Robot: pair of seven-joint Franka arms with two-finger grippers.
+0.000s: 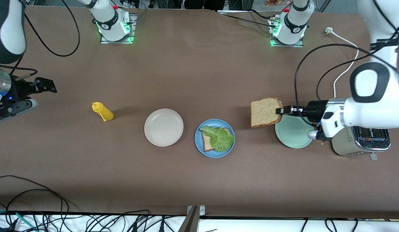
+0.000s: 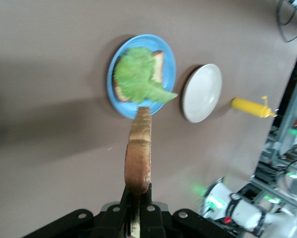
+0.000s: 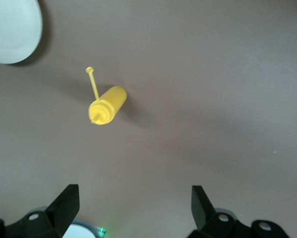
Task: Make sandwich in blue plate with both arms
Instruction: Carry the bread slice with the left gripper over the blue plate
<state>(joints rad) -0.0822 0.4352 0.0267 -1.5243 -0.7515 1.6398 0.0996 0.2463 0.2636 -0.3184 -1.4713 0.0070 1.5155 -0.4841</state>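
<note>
Blue plate (image 1: 214, 152): it lies nearest the front camera of all the dishes, about the middle of the table, and carries the lower bread slice (image 1: 206, 144) with a ruffled lettuce leaf (image 1: 219, 138) on top of it.
Left gripper (image 1: 280, 111): its fingers are closed on the edge of the second bread slice (image 1: 265, 111), which hangs in the air over the table just beside the mint-green plate (image 1: 293, 133), toward the blue plate.
Held slice, left wrist view: the slice (image 2: 138, 153) stands on its edge between the fingers, the brown crust facing the camera; the blue plate (image 2: 114, 101) with lettuce (image 2: 137, 77) is seen above it in the picture.
Mint-green plate: it lies between the blue plate and the toaster (image 1: 360, 141), partly under the left arm.
Toaster: silver, at the left arm's end of the table, touching or just beside the mint-green plate; which one I cannot tell.
White plate (image 1: 163, 127): just beside the blue plate, toward the right arm's end.
Yellow bottle (image 1: 102, 111): it stands between the white plate and the right arm's end, well apart from the blue plate.
Right gripper (image 3: 133, 203): its fingers are wide apart and hold nothing; it waits in the air over the table at the right arm's end, with the yellow bottle (image 3: 106, 105) in its wrist view.
</note>
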